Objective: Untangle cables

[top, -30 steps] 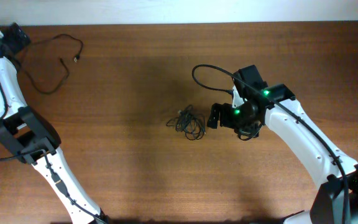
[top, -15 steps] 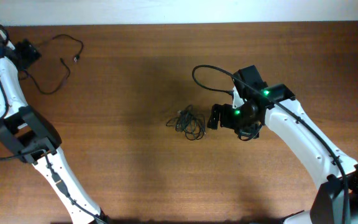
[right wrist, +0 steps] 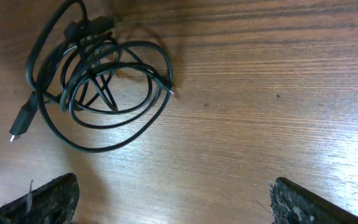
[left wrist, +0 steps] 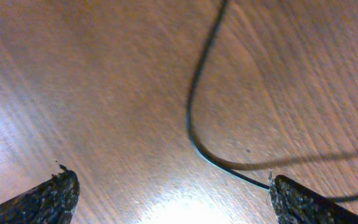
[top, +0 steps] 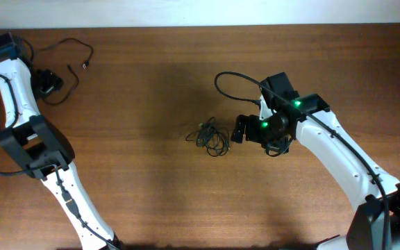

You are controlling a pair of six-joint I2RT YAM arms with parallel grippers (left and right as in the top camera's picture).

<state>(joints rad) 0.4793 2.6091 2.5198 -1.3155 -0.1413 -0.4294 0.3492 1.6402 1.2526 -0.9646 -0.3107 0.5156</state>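
The brown wood-grain desk carries everything loose; no box, tray or other container is in view, so the cords lie straight on the wood.

The right white-and-black robot arm reaches to mid-desk. Its claw is spread wide and empty, just beside the knotted bundle of thin black cables, apparently placed to pick at it.

The left white-and-black robot arm stretches to the far left corner. Its claw is also wide and holding nothing, hovering low over a separate wavy thin black cable, which curves between its fingertips without touching them. That strand looks freed, well apart from the bundle.

In the bundle, several loops overlap, with a small plug end sticking out at the edge, a likely spot to pull from.
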